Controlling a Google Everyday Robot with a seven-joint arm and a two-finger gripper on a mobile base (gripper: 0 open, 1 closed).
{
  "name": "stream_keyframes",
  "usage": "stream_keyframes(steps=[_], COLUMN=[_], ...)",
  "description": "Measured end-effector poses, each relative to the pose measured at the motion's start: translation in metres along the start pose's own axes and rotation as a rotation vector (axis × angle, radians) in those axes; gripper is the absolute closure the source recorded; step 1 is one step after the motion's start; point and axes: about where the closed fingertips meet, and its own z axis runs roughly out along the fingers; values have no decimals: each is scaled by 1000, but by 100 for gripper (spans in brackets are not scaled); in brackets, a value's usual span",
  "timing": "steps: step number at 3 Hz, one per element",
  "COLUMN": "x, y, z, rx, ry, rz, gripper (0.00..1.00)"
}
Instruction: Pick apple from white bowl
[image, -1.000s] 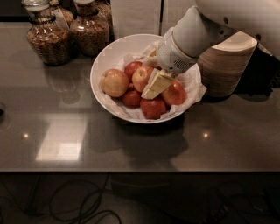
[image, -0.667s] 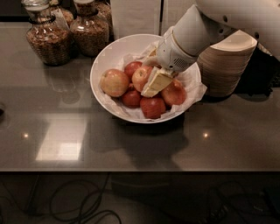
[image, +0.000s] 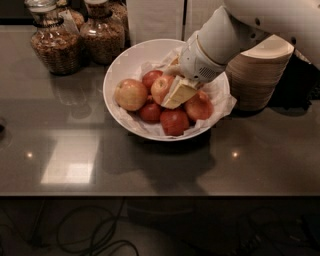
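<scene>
The white bowl (image: 116, 75), lined with crumpled white paper, stands on the dark counter and holds several apples. The orange-red apple (image: 160, 88) with a yellowish blush lies near the bowl's middle. My gripper (image: 175, 94) reaches down into the bowl from the upper right and sits right against that apple's right side. A paler yellow-pink apple (image: 131, 94) lies at the bowl's left. Smaller dark red apples (image: 174, 122) lie at the front and right, partly under my arm.
A stack of beige paper bowls (image: 260, 75) stands just right of the white bowl, behind my arm. Two glass jars (image: 55, 47) with brown contents stand at the back left. The counter's front edge runs along the bottom, with cables on the floor below.
</scene>
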Motion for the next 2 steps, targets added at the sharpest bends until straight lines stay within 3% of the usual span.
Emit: stream_keyframes(steps=[2], x=[0], y=[0], z=[0], rx=[0], ry=[0], rz=[0], gripper=[100])
